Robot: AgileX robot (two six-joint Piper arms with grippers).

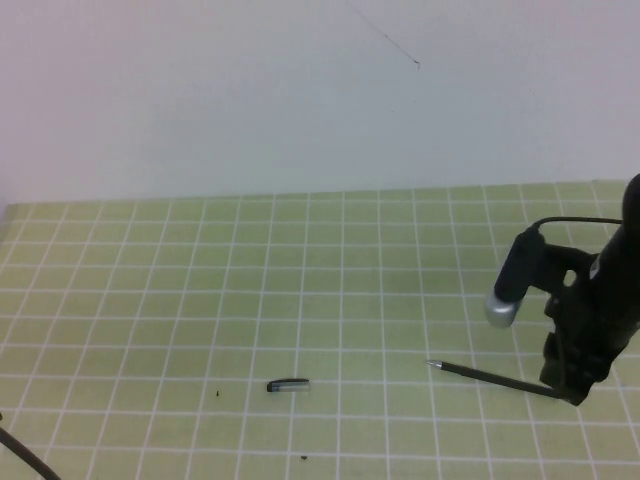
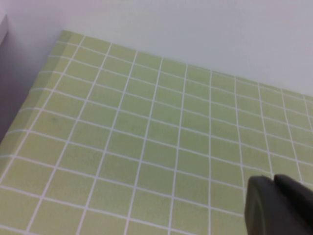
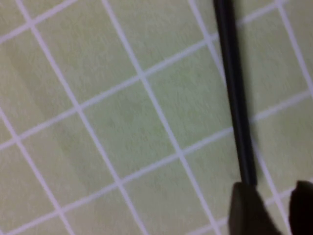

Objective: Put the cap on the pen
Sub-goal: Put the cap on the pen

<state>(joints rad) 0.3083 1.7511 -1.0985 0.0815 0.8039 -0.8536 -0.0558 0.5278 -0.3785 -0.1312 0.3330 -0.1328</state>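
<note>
Pen (image 1: 490,378) lies flat on the tabletop (image 1: 300,290), its rear end right at the right claw (image 1: 572,392), whose fingers (image 3: 247,210) look slightly apart around it, so pickup's underway. Next: clamp, lift. Cap (image 1: 288,384) sits well leftward. Left claw (image 2: 279,205): shut, empty.

The high camera sits up above on the robot's own side and looks down at the green squared bench (image 1: 300,300) and the white wall (image 1: 250,90) behind it. From far off it sees the pen (image 1: 490,377) and the right gripper (image 1: 570,390).

The left wrist camera looks slanted across bare bench (image 2: 146,147) toward the wall (image 2: 195,29), from a bit away; the left gripper (image 2: 279,205) shows at the edge.

The right wrist camera looks down from very close. It shares the pen (image 3: 234,98) and right gripper (image 3: 271,205) with the high view.
</note>
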